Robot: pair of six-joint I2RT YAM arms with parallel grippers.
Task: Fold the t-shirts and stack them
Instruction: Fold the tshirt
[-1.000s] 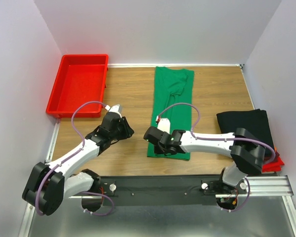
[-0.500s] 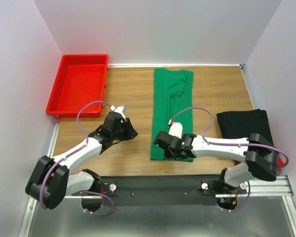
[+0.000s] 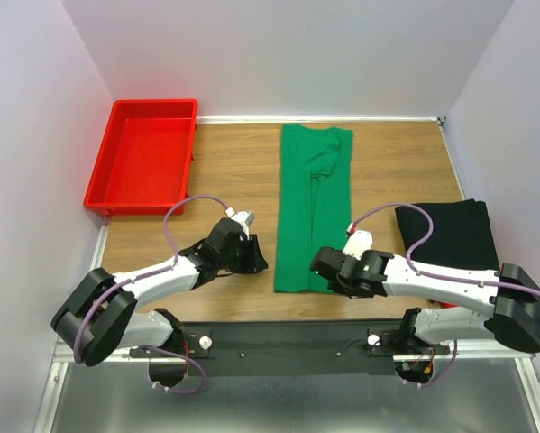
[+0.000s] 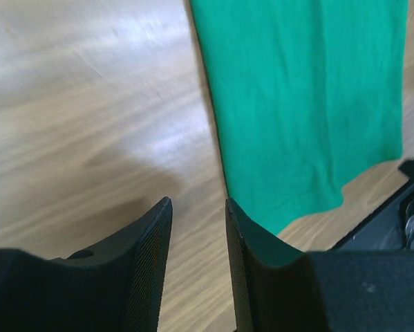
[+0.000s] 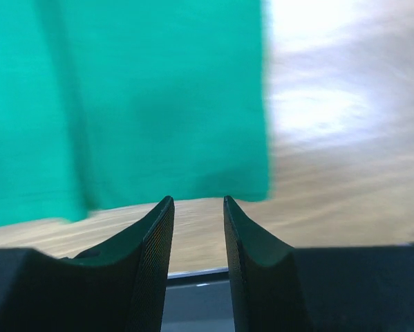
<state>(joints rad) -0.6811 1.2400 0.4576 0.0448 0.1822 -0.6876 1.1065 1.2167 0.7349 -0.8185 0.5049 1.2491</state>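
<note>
The bright green t-shirt (image 3: 313, 212) lies as a long narrow strip on the wood, running from the far edge toward me. My left gripper (image 3: 259, 262) hovers low just left of the strip's near left corner. It is open, with bare wood between its fingers (image 4: 158, 228), and the green t-shirt (image 4: 303, 104) lies just beyond its right finger. My right gripper (image 3: 322, 263) is at the strip's near right corner, open and empty. The green hem (image 5: 137, 104) lies just past its fingertips (image 5: 166, 207). A folded black t-shirt (image 3: 450, 230) rests at the right.
A rigid red tray (image 3: 103, 185) stands at the far left corner. The black metal rail (image 3: 288, 338) with the arm bases runs along the near table edge. White walls close in both sides. The right arm reaches across in front of the black t-shirt.
My right gripper has opened, let go of the green hem and drawn back to the near right. My left gripper slid right toward the strip's near left corner. The strip now lies straighter.
</note>
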